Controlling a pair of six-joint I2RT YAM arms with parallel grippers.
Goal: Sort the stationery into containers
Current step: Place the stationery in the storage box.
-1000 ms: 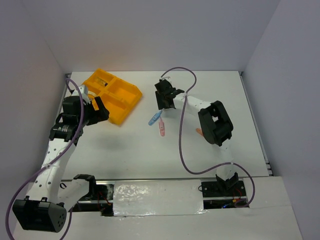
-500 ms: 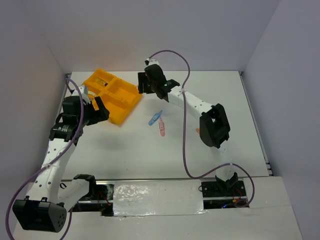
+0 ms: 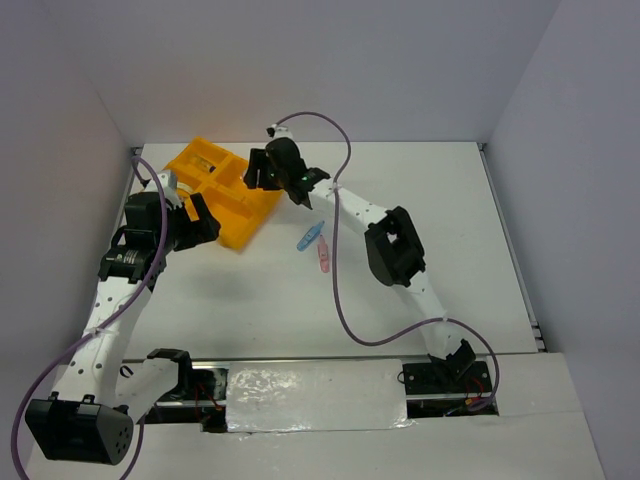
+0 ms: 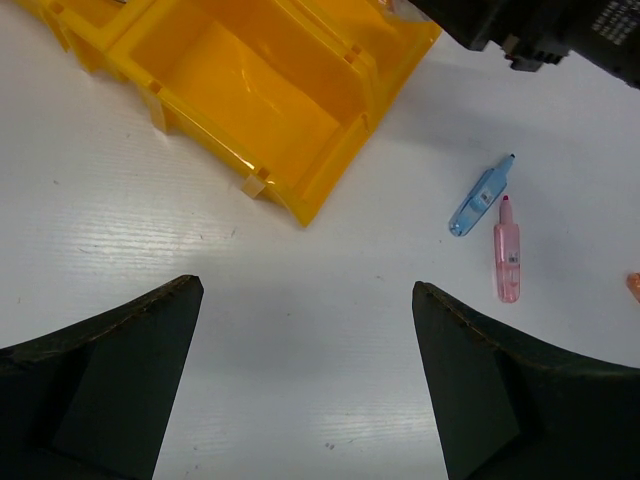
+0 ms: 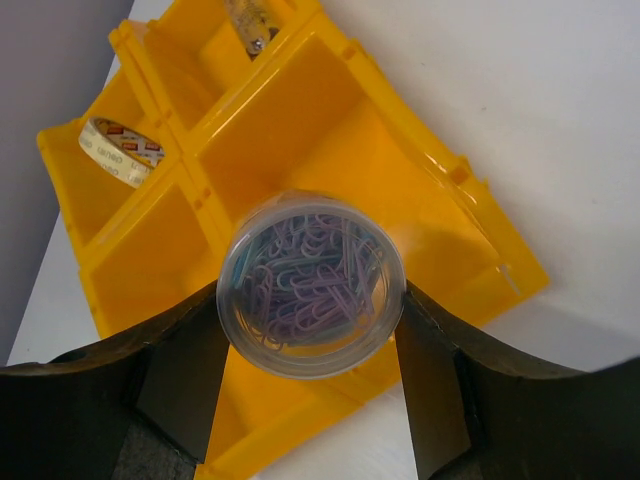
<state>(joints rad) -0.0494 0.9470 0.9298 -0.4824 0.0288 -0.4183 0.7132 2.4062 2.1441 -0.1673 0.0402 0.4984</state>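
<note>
My right gripper [image 5: 311,300] is shut on a small round clear jar [image 5: 311,283] full of pastel paper clips. It holds the jar above the orange-yellow four-compartment tray [image 5: 300,150], over its right part. In the top view this gripper [image 3: 258,170] hangs over the tray [image 3: 200,160]. A beige tape ring [image 5: 120,153] lies in the left compartment and a tube [image 5: 250,25] in the far one. A light-blue piece [image 4: 481,195] and a pink piece [image 4: 506,262] lie on the table right of the tray. My left gripper [image 4: 305,290] is open and empty, just in front of the tray.
An orange piece [image 4: 634,285] shows at the right edge of the left wrist view. The right arm's elbow [image 3: 393,245] hangs over the table's middle. White walls close off the back and both sides. The left gripper [image 3: 205,222] sits by the tray's near corner.
My right arm has swung left from the middle back of the table to above the tray, carrying the jar. The left arm has not moved.
</note>
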